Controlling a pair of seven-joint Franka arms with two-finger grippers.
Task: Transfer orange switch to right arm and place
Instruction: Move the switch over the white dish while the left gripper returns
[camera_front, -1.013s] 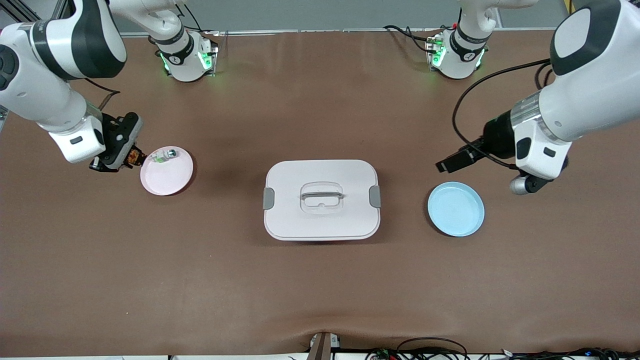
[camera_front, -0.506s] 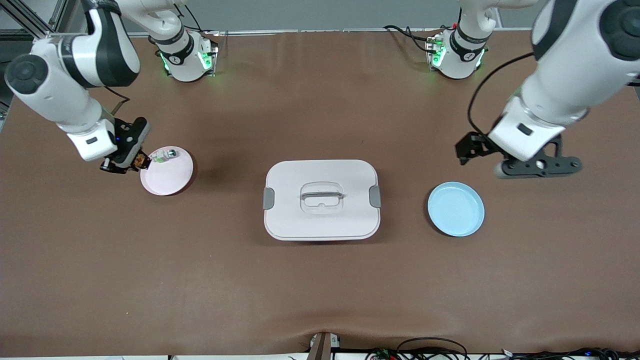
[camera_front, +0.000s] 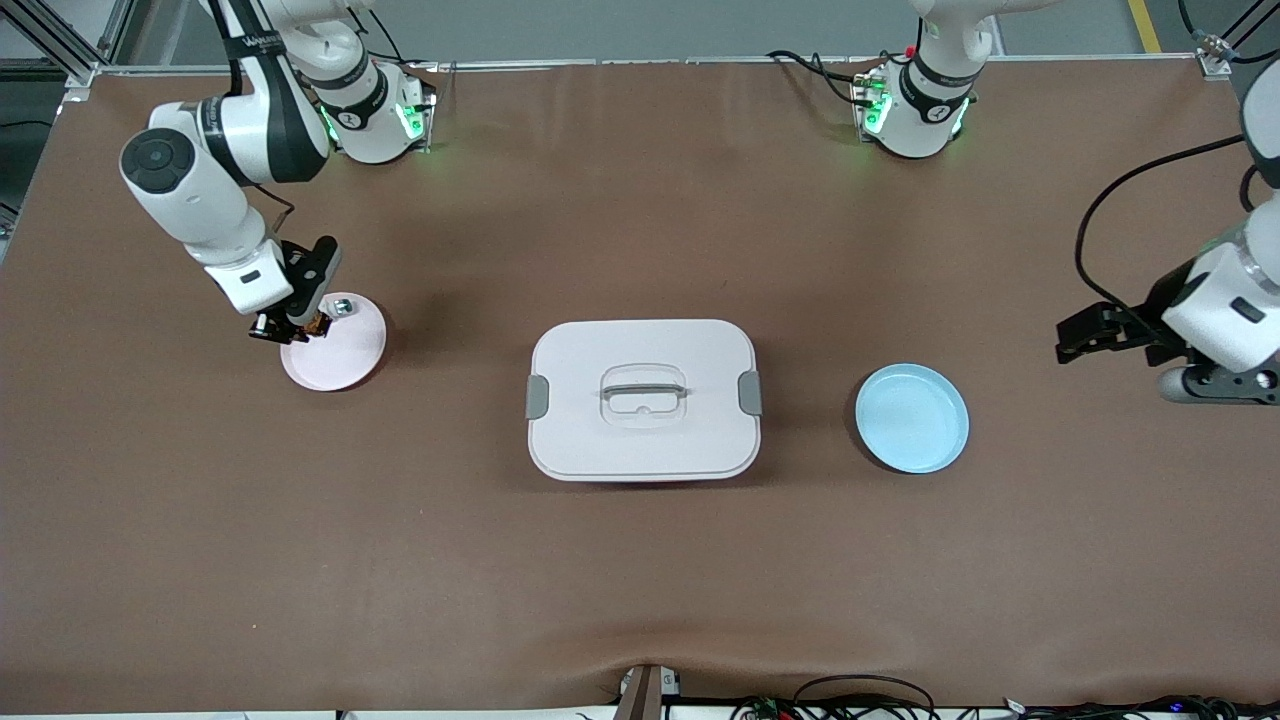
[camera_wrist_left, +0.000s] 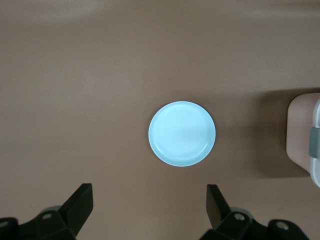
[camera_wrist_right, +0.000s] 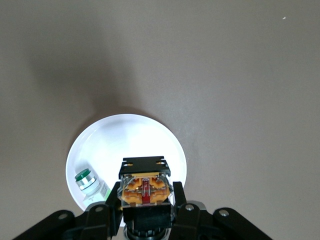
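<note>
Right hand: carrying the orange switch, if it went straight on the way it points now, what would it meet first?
Most likely the pink plate. The right hand, shut on the orange switch, points down over it, beside the small green-capped component. Its height above the plate is unclear.

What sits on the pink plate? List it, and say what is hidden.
On the pink plate lies a small green-capped component. The right pincer, shut on the orange switch, hangs over it, covering part of the plate.

Right gripper (camera_front: 297, 328) with orange switch (camera_front: 312, 325) over pink plate (camera_front: 345, 358); left gripper (camera_front: 1215, 383) waiting
</note>
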